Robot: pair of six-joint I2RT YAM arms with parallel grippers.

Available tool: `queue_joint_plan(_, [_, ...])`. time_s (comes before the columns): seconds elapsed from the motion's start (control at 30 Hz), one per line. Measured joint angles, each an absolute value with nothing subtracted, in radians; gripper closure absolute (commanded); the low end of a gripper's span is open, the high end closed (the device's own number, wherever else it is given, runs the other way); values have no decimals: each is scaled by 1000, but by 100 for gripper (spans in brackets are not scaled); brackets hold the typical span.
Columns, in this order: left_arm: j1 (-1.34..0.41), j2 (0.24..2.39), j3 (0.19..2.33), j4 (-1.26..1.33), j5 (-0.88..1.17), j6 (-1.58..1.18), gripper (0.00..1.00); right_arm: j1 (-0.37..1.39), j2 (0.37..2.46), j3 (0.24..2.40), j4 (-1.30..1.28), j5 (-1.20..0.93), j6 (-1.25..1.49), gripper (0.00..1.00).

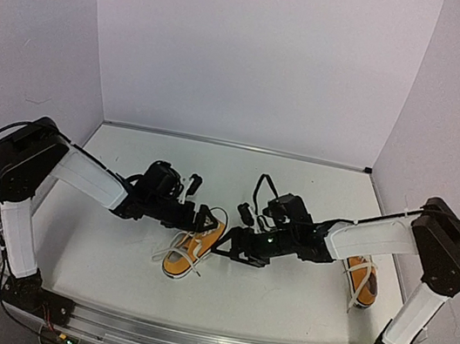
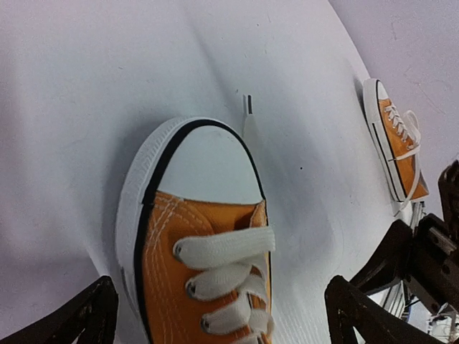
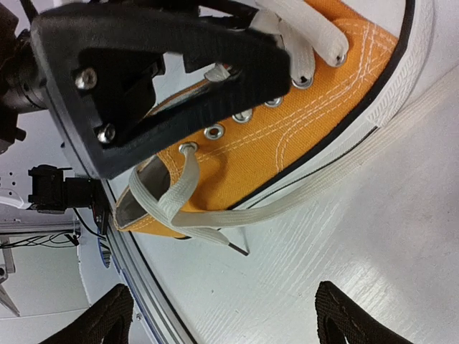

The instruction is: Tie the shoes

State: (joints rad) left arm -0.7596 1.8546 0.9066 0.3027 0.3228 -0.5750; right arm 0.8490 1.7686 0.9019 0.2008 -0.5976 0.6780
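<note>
One orange sneaker (image 1: 188,252) with a white toe cap lies mid-table, its white laces (image 1: 198,259) loose. My left gripper (image 1: 204,219) hovers over its lacing. In the left wrist view the gripper (image 2: 222,324) is open, its fingers (image 2: 80,319) straddling the shoe (image 2: 193,236) and crossed laces (image 2: 229,276). My right gripper (image 1: 235,239) sits just right of this shoe. In the right wrist view it (image 3: 229,322) is open and empty above bare table. A loose lace (image 3: 215,223) trails from the shoe's (image 3: 308,136) top eyelet. The second sneaker (image 1: 360,282) lies at the right.
The left gripper's black body (image 3: 165,79) covers the shoe's tongue in the right wrist view. A lace end (image 2: 249,115) lies on the table past the toe. The second shoe (image 2: 398,143) shows at far right in the left wrist view. The metal front rail (image 1: 184,341) runs along the near edge.
</note>
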Motion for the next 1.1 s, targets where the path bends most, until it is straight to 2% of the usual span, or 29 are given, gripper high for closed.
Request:
queue_joint_plan(0.3, [-765,1502,961,-135,111,-380,1,838,1688,960,35,-430,596,21])
queue_joint_plan(0.43, [-767,1414,889,-218,137,-364,2,823,1690,964,-10,-382,589,36])
queue_joint_plan(0.7, [-864,1370,815,-343,135,-330,4,777,1813,1117,-113,-172,590,55])
queue_joint_plan(0.93, [-873,1368,816,-353,88,-318,3,768,2020,1434,-223,-11,559,59])
queue_joint_plan(1.1, [-881,1366,817,-368,66,-313,2,774,2081,1497,-277,34,549,59])
